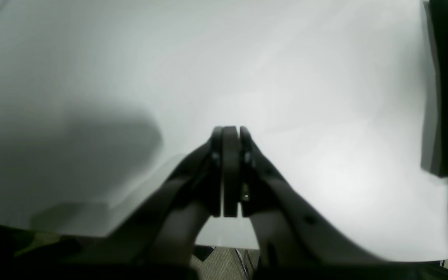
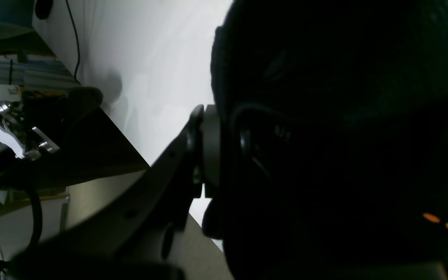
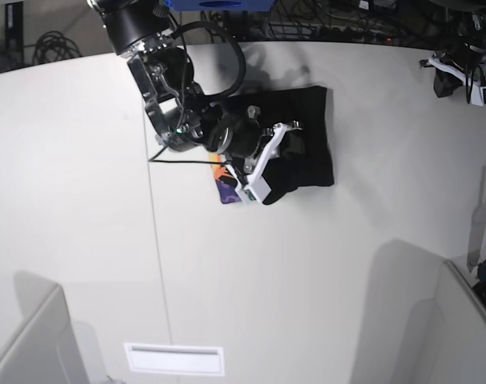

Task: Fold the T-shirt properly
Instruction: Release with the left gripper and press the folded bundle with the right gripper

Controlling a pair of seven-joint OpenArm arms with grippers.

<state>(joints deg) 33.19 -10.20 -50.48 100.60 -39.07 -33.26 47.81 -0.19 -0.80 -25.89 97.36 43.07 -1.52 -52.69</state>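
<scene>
Right gripper point(image 2: 224, 155) pinches black T-shirt point(image 3: 307, 144) | left gripper point(image 1: 230, 134) closed, holding nothing, over tabletop point(image 3: 307, 264) | step: folding shirt smaller | next: lay flap flat.

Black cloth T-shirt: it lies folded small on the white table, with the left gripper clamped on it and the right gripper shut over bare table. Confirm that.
The arms are swapped. The right wrist view shows the right gripper clamped on the black cloth T-shirt; the left wrist view shows the left gripper shut over the bare white table. The T-shirt does lie folded small.
</scene>
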